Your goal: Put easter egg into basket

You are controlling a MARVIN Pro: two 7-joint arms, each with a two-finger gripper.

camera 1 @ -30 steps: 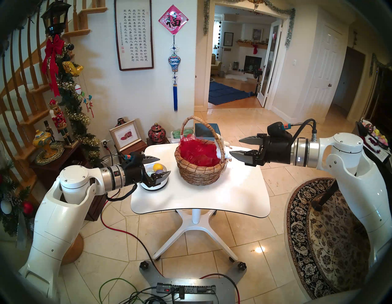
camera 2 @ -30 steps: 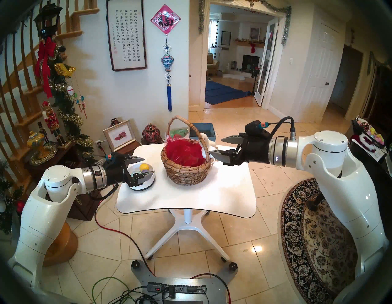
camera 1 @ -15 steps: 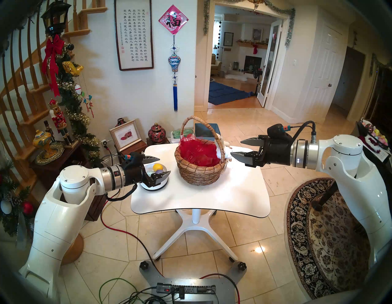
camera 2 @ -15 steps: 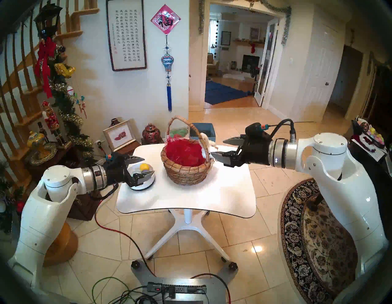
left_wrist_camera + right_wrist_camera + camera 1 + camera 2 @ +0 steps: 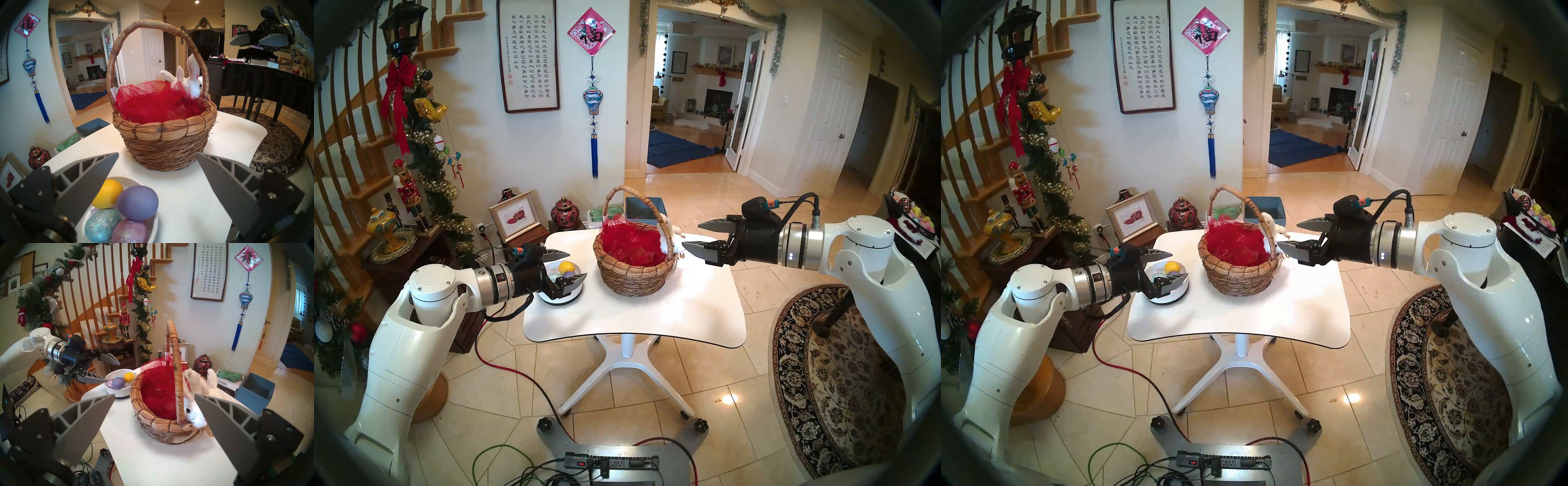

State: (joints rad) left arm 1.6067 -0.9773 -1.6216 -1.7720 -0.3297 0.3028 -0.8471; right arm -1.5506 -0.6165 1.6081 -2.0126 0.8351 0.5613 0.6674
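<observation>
The wicker basket (image 5: pixel 634 271) with red mesh lining and a white plush bunny (image 5: pixel 192 84) on its rim stands on the white table (image 5: pixel 636 319). It also shows in the right wrist view (image 5: pixel 158 424). Several easter eggs lie in a shallow white bowl (image 5: pixel 565 298) at the table's left edge: a yellow egg (image 5: pixel 107 193), a purple egg (image 5: pixel 137 202) and two glittery ones. My left gripper (image 5: pixel 578 264) is open and empty, just above the bowl. My right gripper (image 5: pixel 690 235) is open and empty, right of the basket by the bunny.
A grey-blue square bin (image 5: pixel 644 208) sits on the floor behind the table. A dark side table with vases and a framed picture (image 5: pixel 514 217) stands to the left. A black piano (image 5: pixel 254 76) and a patterned rug (image 5: pixel 833 373) are on the right.
My right gripper has shifted very slightly to the right, away from the basket. The left arm, the eggs and the basket have not moved.
</observation>
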